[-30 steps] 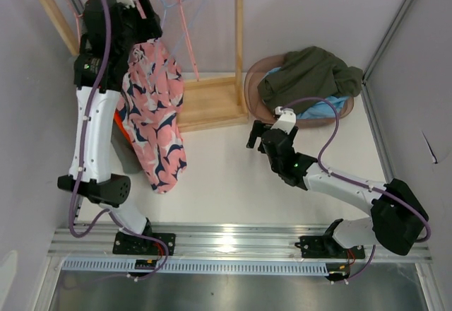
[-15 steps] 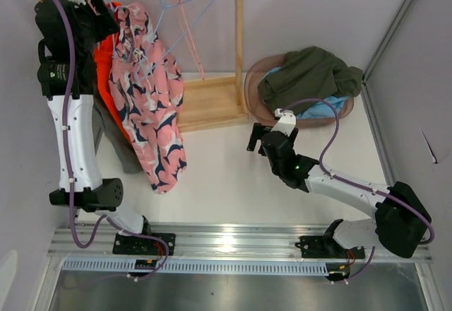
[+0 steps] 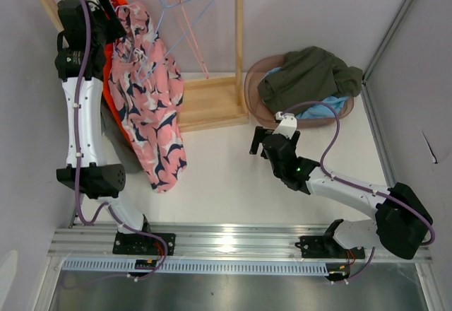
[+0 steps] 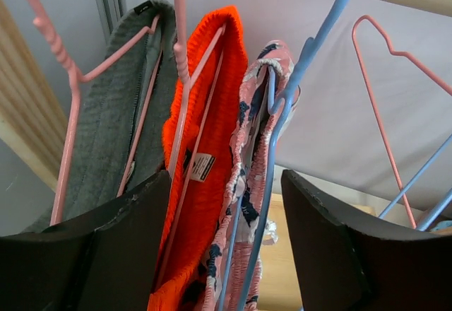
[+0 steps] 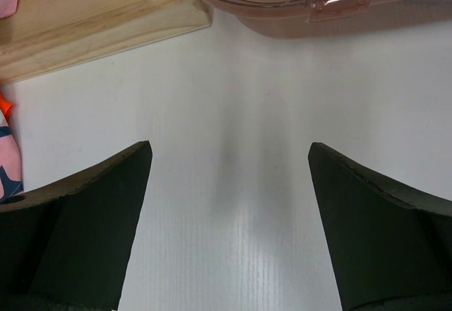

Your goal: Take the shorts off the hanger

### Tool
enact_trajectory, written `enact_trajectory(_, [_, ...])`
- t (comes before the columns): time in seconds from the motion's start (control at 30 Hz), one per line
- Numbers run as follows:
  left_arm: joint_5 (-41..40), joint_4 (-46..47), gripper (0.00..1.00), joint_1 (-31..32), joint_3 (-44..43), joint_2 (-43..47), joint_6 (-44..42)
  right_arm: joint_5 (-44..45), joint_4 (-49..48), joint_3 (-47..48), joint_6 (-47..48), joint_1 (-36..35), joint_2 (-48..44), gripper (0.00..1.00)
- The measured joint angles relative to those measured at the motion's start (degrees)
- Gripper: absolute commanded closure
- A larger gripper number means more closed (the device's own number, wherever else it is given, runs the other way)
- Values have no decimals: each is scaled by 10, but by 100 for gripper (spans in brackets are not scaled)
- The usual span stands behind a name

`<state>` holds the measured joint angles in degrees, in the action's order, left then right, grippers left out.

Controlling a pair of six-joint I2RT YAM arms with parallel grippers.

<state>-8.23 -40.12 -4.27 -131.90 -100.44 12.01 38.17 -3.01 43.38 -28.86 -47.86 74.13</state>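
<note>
The pink floral shorts (image 3: 150, 106) hang on a blue hanger (image 4: 282, 113) on the wooden rack. The orange shorts (image 3: 111, 56) and the grey shorts (image 3: 114, 145) hang beside them on pink hangers. In the left wrist view the orange shorts (image 4: 205, 113), floral shorts (image 4: 258, 106) and grey shorts (image 4: 113, 127) hang side by side. My left gripper (image 3: 113, 15) is open at the rail, and its jaws (image 4: 226, 180) straddle the orange and floral waistbands and are closing. The dark olive shorts (image 3: 311, 71) and light blue shorts (image 3: 321, 109) lie in the basket. My right gripper (image 3: 261, 140) is open and empty over the table (image 5: 229, 155).
The wooden rack's base (image 3: 212, 102) stands left of the pink basket (image 3: 248, 88), whose rim shows in the right wrist view (image 5: 311, 3). Empty blue and pink hangers (image 3: 191, 14) hang at the rail's right end. Grey walls close in on both sides.
My left arm swung off the front of the floral shorts up to the rail's left end, then shifted slightly right. The hanging shorts swayed. The right arm barely moved.
</note>
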Motion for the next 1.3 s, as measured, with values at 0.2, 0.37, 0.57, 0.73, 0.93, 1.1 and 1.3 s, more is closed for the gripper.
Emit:
enact_trajectory(0.2, [12, -4, 53, -1, -1, -14, 5, 2, 1, -10, -1, 1, -5, 1])
enact_trajectory(0.37, [23, -12, 69, -1, -1, -34, 10, 2, 2, -19, -1, 3, -9, 1])
enact_trajectory(0.57, [42, -14, 100, 0, -1, -35, 16, 4, 3, -23, -2, 5, -17, 1])
enact_trajectory(0.73, [42, -34, 100, 1, -23, -35, 20, 4, 3, -25, -5, 4, -17, 1])
enact_trajectory(0.93, [33, -51, 100, 30, -58, -28, 20, 13, 2, 2, 46, -32, -17, 1])
enact_trajectory(1.1, [24, -58, 100, 78, -63, -2, 20, 5, -11, 150, 132, -120, -3, 1])
enact_trajectory(1.3, [9, -65, 100, 103, -56, 36, 20, -23, -69, 388, 212, -216, 95, 1])
